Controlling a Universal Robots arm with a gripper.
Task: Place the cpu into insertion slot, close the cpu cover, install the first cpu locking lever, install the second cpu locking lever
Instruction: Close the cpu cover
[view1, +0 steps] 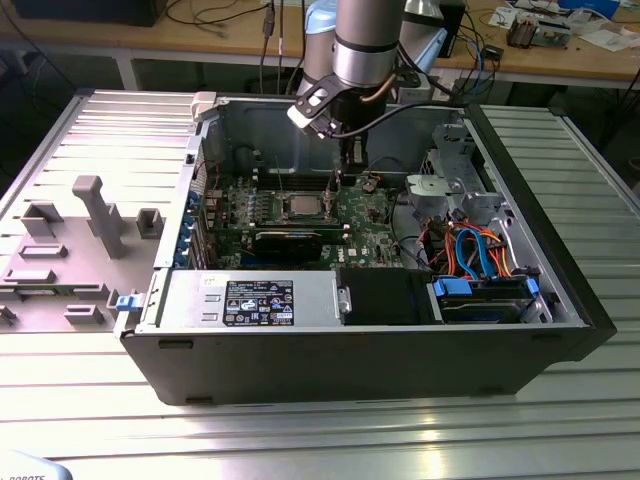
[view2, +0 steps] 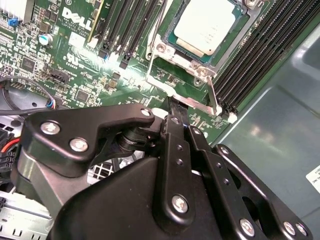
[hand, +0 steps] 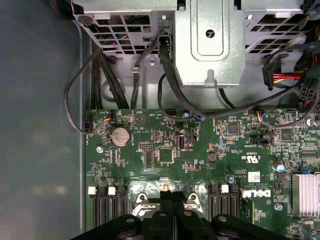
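Observation:
The cpu, a flat square with a silver-grey top, lies in the insertion slot on the green board and hides the slot's contact field. The silver cpu cover lies flat around it as a frame. A thin wire locking lever runs along one socket edge, and a second lever along the other side. My gripper is shut, its black fingertips pressed together just off the socket's corner, close to the first lever; whether they touch it I cannot tell. In the exterior view my gripper hangs just behind the cpu.
Black memory slots flank the socket on both sides. A long black expansion card stands in front of it. A metal drive cage with black cables and the case walls hem in the board. A grey moulded tray sits at the exterior view's left.

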